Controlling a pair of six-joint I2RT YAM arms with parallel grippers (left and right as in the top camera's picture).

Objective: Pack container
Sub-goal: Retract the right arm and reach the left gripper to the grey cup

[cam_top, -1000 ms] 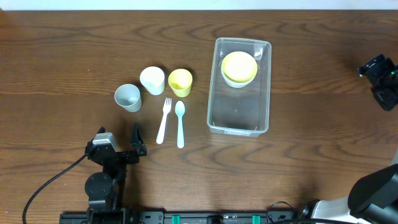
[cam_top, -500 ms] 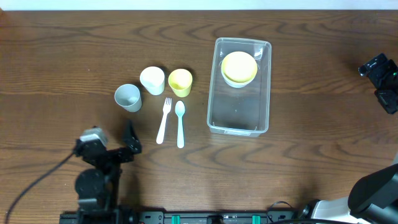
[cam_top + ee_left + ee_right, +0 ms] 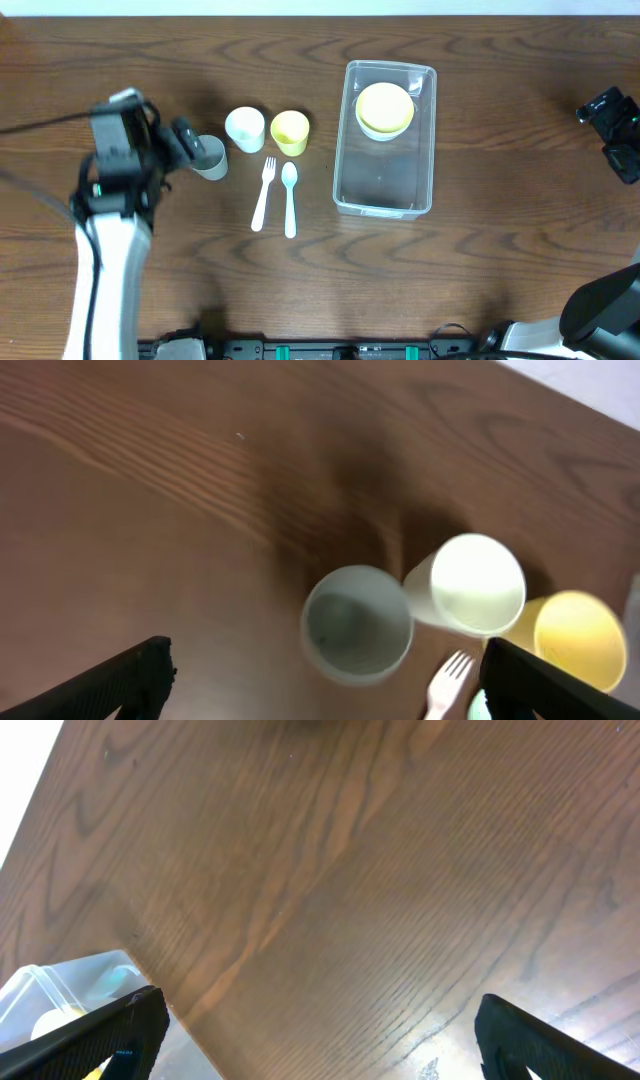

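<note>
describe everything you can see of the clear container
The container is a clear plastic rectangular bin with rounded corners and a thick rim, open-topped and upright on the wooden table, right of the spoon with a gap between. Its long side runs away from the robot. A yellow bowl sits at its far end, apparently over a white one; the rest of its floor is bare.

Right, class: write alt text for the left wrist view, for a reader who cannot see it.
The open left gripper hangs above a grey cup on a brown wooden table. A white cup sits close beside it, then a yellow cup, with a white fork's tines at the lower edge.
</note>
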